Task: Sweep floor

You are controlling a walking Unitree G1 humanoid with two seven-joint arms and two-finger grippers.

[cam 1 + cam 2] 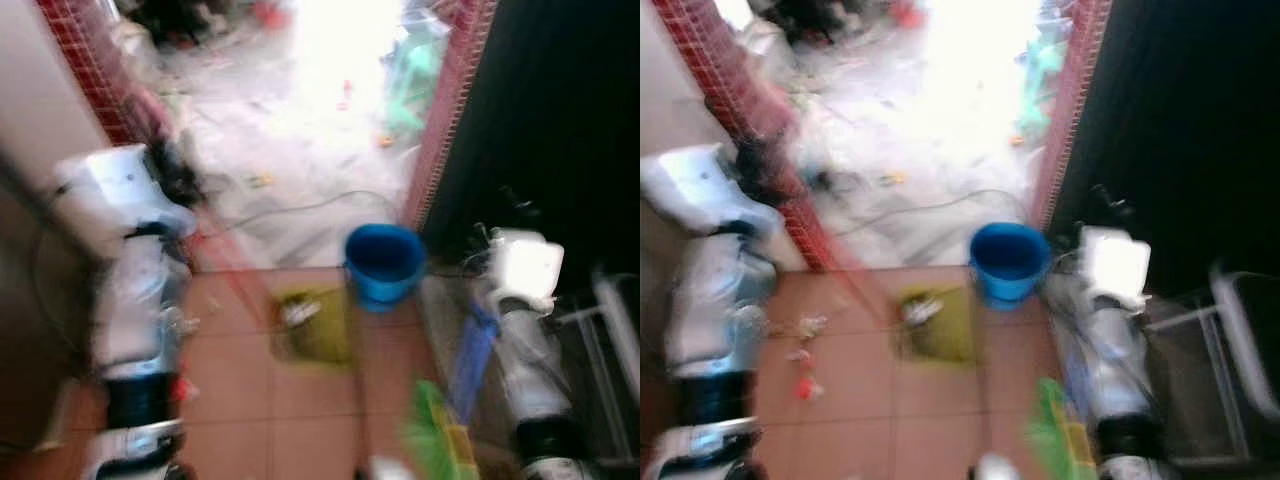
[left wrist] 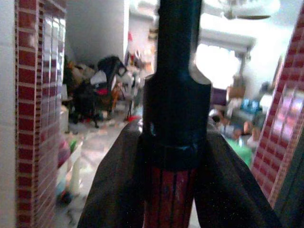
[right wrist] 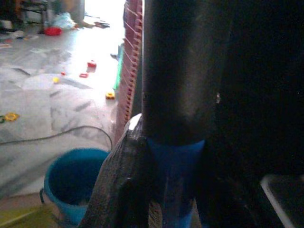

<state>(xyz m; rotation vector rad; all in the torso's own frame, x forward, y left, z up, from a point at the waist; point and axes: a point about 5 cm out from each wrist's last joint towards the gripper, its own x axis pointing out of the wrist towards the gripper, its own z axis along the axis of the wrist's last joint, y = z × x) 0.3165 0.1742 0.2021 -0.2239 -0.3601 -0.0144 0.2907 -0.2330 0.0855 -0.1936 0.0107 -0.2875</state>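
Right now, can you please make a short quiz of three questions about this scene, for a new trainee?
1. True or false: the blue bucket stands on the tiled floor near the doorway.
2. What lies beside the bucket? A) a yellow-green dustpan B) a chair C) a shoe
3. Fill in: the left gripper holds a handle that is black and ___.

Key: 1 true; 2 A; 3 red.
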